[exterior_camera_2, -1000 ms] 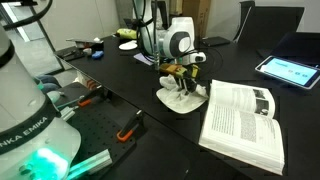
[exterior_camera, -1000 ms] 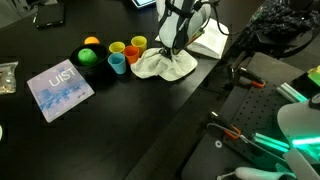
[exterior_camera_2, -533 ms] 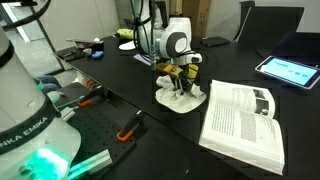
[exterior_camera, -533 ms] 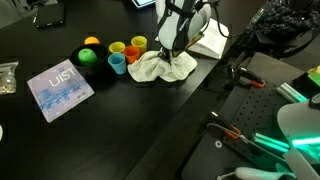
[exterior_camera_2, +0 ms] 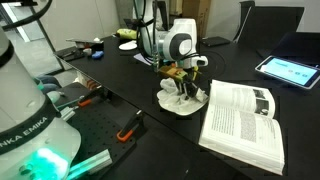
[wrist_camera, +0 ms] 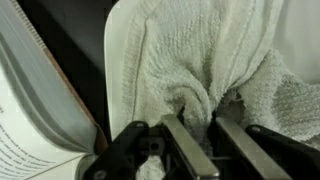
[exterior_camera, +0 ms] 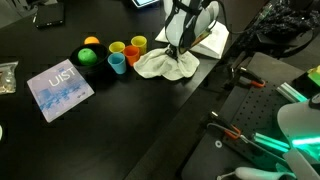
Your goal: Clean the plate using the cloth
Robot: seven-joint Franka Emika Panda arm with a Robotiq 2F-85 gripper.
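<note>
Gripper (wrist_camera: 200,128) pinches bunched cloth (wrist_camera: 190,60), pressing it onto plate (wrist_camera: 122,70). Plate lies just beside open book (exterior_camera_2: 240,122), contact unclear. Risks: stroke toward book drags cloth across pages or shoves plate under them; hard downward push slides plate; shallow pinch lets cloth slip free.

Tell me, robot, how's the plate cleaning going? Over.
Gripper shut on cloth. Cloth bunched on plate. Book close beside plate.
</note>
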